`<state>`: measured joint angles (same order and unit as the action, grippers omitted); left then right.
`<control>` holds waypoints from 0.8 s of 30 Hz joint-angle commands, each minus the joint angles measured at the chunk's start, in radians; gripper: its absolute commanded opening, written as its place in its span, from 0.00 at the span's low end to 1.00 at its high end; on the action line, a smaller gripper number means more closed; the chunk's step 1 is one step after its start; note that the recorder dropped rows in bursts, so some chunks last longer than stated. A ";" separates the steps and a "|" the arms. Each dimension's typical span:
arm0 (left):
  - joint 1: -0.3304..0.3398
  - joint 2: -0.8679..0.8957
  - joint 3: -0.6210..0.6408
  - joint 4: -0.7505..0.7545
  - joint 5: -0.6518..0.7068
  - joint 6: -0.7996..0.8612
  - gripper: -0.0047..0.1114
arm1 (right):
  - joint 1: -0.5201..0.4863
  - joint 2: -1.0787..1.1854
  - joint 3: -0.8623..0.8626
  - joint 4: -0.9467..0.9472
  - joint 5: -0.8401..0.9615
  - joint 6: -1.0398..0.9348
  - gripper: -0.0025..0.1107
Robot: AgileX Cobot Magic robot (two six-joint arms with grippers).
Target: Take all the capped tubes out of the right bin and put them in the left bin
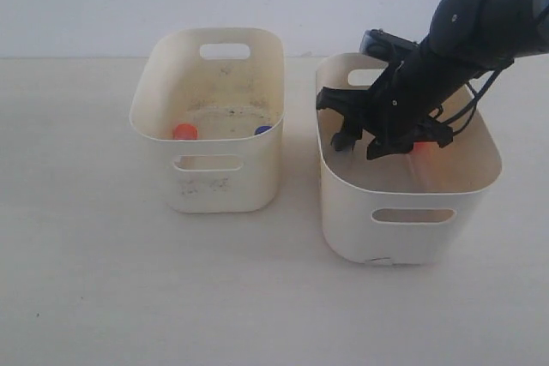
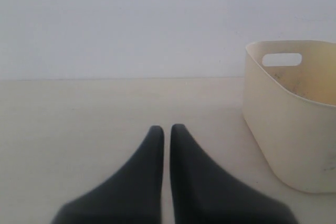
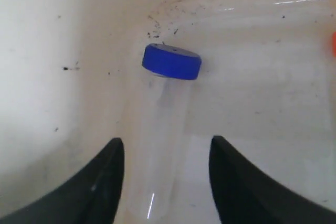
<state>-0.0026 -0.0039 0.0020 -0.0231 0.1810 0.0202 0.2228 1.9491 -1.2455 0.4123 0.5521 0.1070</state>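
Inside the right bin (image 1: 403,237) a clear tube with a blue cap (image 3: 171,61) lies on the floor. My right gripper (image 3: 166,140) is open around its lower body, one finger on each side, not touching. In the exterior view the right gripper (image 1: 360,139) is lowered into that bin, and an orange-red cap (image 1: 420,147) shows just behind it, also at the wrist view's edge (image 3: 334,44). The left bin (image 1: 223,182) holds an orange-capped tube (image 1: 184,131) and a blue-capped tube (image 1: 262,129). My left gripper (image 2: 167,127) is shut and empty above the table.
The two bins stand side by side on a pale tabletop (image 1: 86,280) with a white wall behind. The left bin (image 2: 294,124) stands to one side of the left gripper. Dark specks dot the right bin's wall (image 3: 42,77).
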 commanded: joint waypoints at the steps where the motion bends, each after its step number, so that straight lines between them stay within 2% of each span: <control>1: -0.007 0.004 -0.002 -0.003 -0.007 -0.004 0.08 | -0.003 0.007 0.000 -0.007 0.004 -0.020 0.63; 3: -0.007 0.004 -0.002 -0.003 -0.007 -0.004 0.08 | -0.003 0.007 0.000 -0.007 0.004 -0.020 0.67; 24: -0.007 0.004 -0.002 -0.003 -0.007 -0.004 0.08 | -0.003 0.007 0.000 -0.010 0.001 -0.031 0.66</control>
<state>-0.0026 -0.0039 0.0020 -0.0231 0.1810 0.0202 0.2219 1.9544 -1.2455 0.4083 0.5541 0.0873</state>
